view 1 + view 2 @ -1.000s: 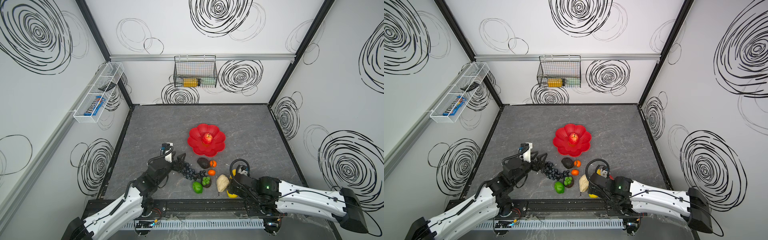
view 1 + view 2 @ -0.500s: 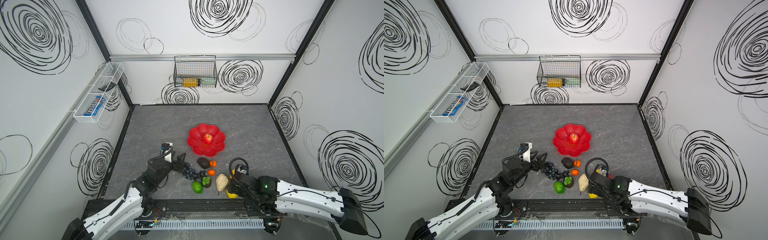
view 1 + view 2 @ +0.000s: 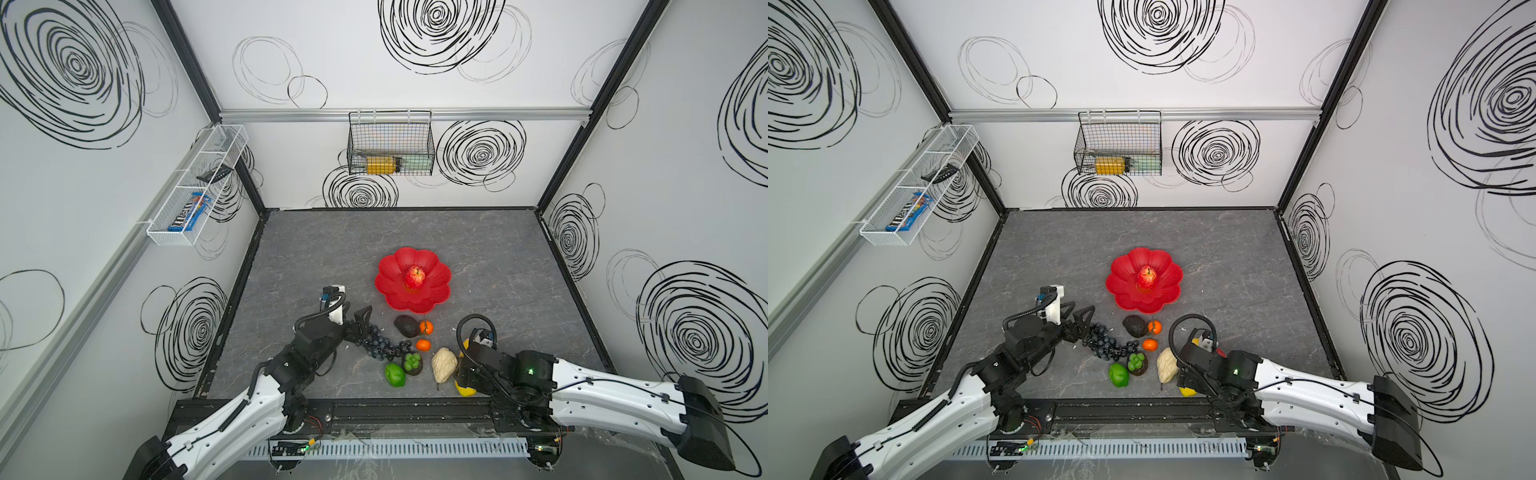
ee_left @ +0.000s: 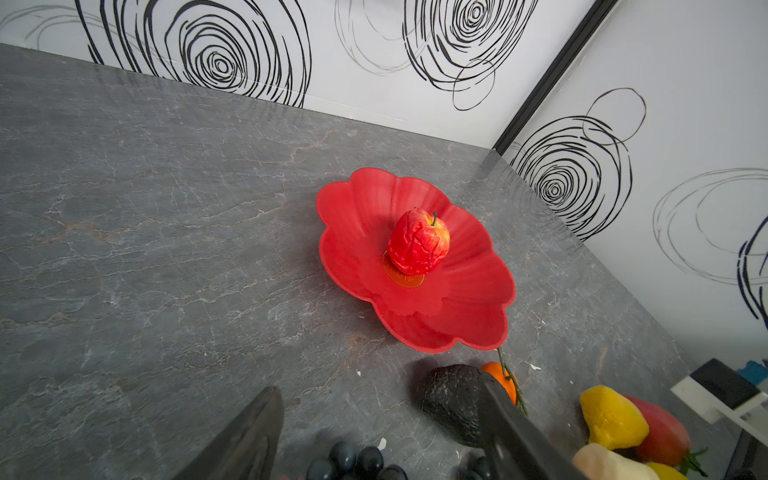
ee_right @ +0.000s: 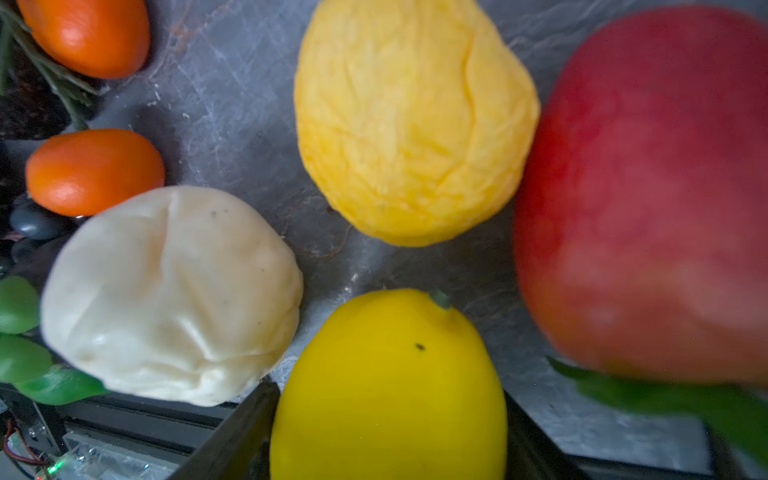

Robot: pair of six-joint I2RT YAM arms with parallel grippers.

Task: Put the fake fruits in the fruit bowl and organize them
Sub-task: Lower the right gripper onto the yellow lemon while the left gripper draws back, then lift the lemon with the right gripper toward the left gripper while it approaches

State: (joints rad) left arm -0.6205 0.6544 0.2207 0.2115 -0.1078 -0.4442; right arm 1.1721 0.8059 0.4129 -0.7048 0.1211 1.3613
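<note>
Right hand point(image 5: 387, 401) astride yellow lemon point(image 5: 388, 374)

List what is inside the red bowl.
Only a red apple sits in the bowl, on its gold centre emblem; the apple hides most of that emblem.

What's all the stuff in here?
Fruit bowl: 1, red, centre.
Apple: 1, red, in bowl.
Grapes: 1 bunch, dark, front left.
Avocado: 1, black, before bowl.
Oranges: 2, orange, beside avocado.
Green fruits: 2, green, front.
Lumpy fruit: 1, cream, front.
Lemon: 1, yellow, front right.
Wrinkled fruit: 1, yellow, near lemon.
Big fruit: 1, red, near lemon.
Black basket: 1, back wall, holds yellow bottle.
White basket: 1, left wall, holds blue packet, dark gadget.
Left claw: 1, black, open by grapes.
Right claw: 1, black, straddling lemon.
</note>
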